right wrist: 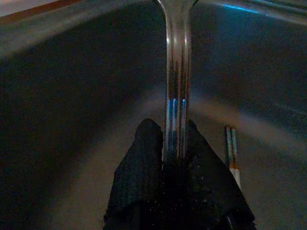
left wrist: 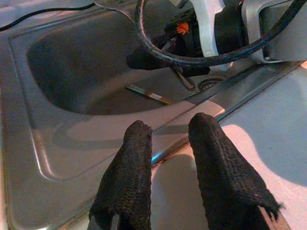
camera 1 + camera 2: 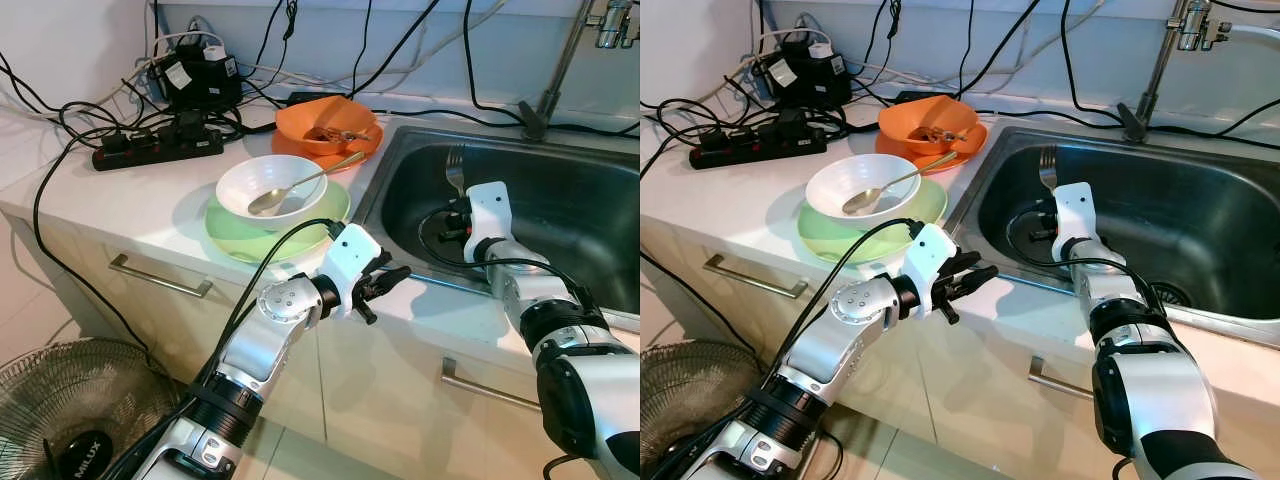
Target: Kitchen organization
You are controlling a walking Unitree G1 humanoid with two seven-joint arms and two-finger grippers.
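Right gripper (image 1: 175, 143) was pinched shut on the handle of a metal fork (image 3: 455, 170), held over the steel sink (image 3: 590, 215) with the tines pointing up, right of centre in the head views. In the right wrist view the handle (image 1: 176, 72) ran straight out from between the two black fingers (image 1: 136, 163), gripped near its middle.

Handling, as I judged it: the fork was light, stiff and thin, polished smooth and so likely to slip or swivel in a two-finger pinch. The hold near the middle left only a short lever above; that would probably steady it. Not fragile.

Look of it: plain bright steel, narrow flat handle with blue glints along it, four tines as far as I could make out.

A pair of chopsticks (image 1: 231, 148) lay on the sink floor below, pale with a reddish band.

Left gripper (image 3: 385, 285) hung at the counter's front edge, lower centre of the frame, fingers (image 2: 129, 172) apart and holding nothing.

On the counter at upper left of centre: a white bowl (image 3: 270, 185) with a spoon (image 3: 300, 185) in it, sitting on a green plate (image 3: 225, 235); behind it an orange bowl (image 3: 325, 125) with scraps. A power strip (image 3: 155, 145) and tangled cables sat in the upper left. A floor fan (image 3: 60, 420) stood at lower left.
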